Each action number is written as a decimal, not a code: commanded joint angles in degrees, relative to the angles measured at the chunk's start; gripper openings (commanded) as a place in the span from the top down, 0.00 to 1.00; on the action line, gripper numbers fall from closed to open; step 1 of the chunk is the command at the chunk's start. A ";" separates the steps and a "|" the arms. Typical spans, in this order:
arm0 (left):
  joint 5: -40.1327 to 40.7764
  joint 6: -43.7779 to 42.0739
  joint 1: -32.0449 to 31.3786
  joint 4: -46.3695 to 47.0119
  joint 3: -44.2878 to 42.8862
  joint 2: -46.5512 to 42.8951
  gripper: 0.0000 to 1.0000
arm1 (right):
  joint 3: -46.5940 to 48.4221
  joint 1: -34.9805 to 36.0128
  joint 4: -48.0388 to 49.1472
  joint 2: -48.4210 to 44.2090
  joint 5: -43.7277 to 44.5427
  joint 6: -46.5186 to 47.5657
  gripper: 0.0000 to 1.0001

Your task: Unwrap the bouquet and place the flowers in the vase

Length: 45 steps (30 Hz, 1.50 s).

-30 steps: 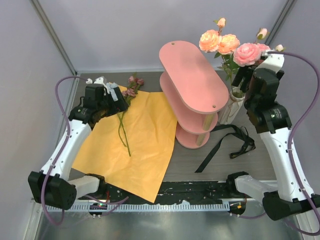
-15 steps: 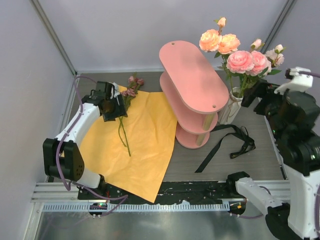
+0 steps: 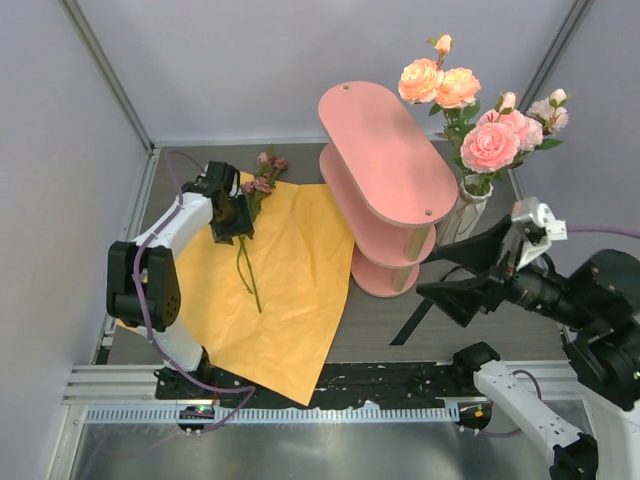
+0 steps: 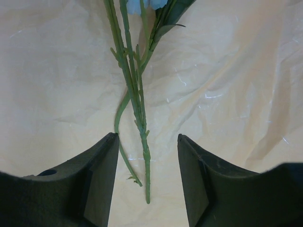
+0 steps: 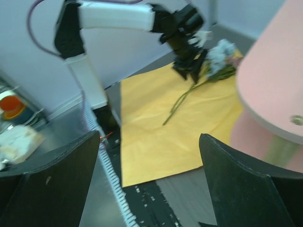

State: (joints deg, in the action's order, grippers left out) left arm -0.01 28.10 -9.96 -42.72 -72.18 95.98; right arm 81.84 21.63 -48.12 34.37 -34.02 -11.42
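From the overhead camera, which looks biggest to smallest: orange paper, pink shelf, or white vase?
1. Paper
2. Shelf, though its top sits nearer the camera
3. Vase, partly hidden

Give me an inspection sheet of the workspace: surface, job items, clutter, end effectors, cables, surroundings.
Surface: grey tabletop, toothed metal rail along its near edge.
Job's things: orange paper spread flat; loose stems with mauve blooms lie on it; peach and pink roses stand in the cream vase; black ribbon loose on the tabletop.
Clutter: pink three-tier shelf beside the vase.
End effectors: left end effector open, straddling the stems without touching; right end effector open, empty.
Cables: purple cables loop off both arms.
Surroundings: grey walls; blurred items beyond the left side, unidentifiable.
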 commanded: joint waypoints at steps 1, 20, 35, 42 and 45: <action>3.52 1.16 0.20 1.14 -2.79 2.89 0.45 | -3.71 2.01 14.17 4.21 -18.71 -8.88 0.09; 6.43 3.98 -0.77 6.86 -2.44 8.96 0.81 | 6.13 29.24 16.39 30.30 4.81 -1.07 0.16; 2.13 -1.19 -0.85 7.21 4.85 -19.38 1.00 | 14.57 33.22 14.02 40.94 24.01 -7.47 0.16; -20.79 -4.37 -0.68 19.58 11.53 -42.26 1.00 | 22.21 33.22 11.64 48.59 15.66 -8.27 0.16; -30.73 -3.32 -0.77 28.45 14.52 -49.28 1.00 | 23.01 33.22 13.65 50.18 12.32 -8.88 0.16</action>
State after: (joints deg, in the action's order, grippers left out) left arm -14.02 25.87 -10.55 -27.81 -61.01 52.99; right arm 101.97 54.70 -35.88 82.87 -16.36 -18.81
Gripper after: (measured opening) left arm 0.028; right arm 0.844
